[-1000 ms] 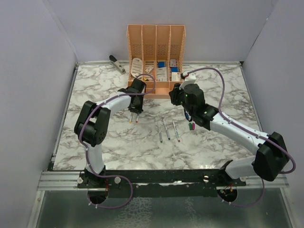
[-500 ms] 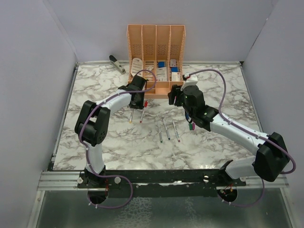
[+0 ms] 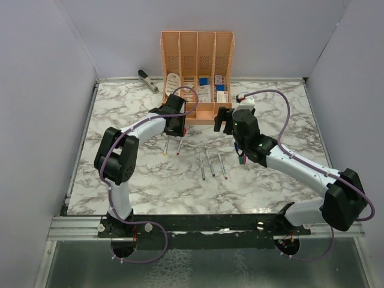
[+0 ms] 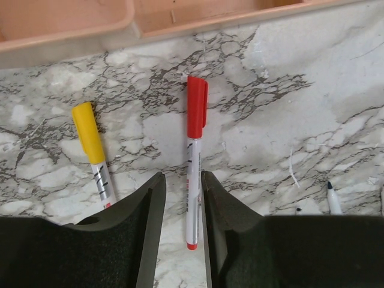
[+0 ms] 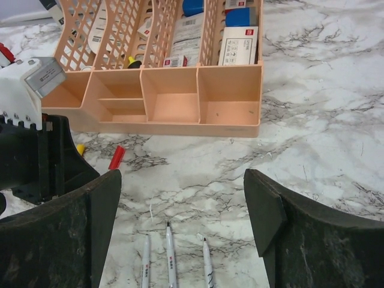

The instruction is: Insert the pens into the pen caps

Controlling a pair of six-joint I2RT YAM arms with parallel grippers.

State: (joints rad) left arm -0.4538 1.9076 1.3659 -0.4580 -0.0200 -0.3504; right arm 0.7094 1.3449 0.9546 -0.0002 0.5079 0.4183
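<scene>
Pens (image 3: 210,162) of this sort are looking light, stiff and smooth-barrelled, so any sideways nudge is likely going to send one rolling. Three bare ones are lying side by side on the marble worktop (image 3: 120,108) between the arms, their writing tips pointing toward the orange organizer (image 3: 197,54). Two more are already wearing caps. The yellow-capped pen (image 4: 93,150) and the red-capped pen (image 4: 192,180) are resting just in front of the organizer's base.

The left gripper (image 4: 180,175) is hovering low over the red-capped pen. Its jaws are standing apart and the barrel is lying loose between them, not pinched. The right gripper (image 5: 180,177) is hanging wide open and carrying nothing, with the three bare pens just below it.

Loose pen caps (image 3: 241,160) are showing as small green and magenta spots beside the right forearm in the overhead view. A blue one is possibly sitting just beyond them, though the arm is hiding most of that patch.

Each bare pen is probably wanting a pinch across the mid-barrel, well back from the inked tip, so the tip end is staying free to enter a cap. The caps are tiny, stubby and slick, and are likely to tip over or squirt out of the jaws. Holding one near its closed end is looking safest, leaving the mouth clear. Seating a cap is going to need the pen and cap lined up straight, since a skewed push risks flicking either piece away.
</scene>
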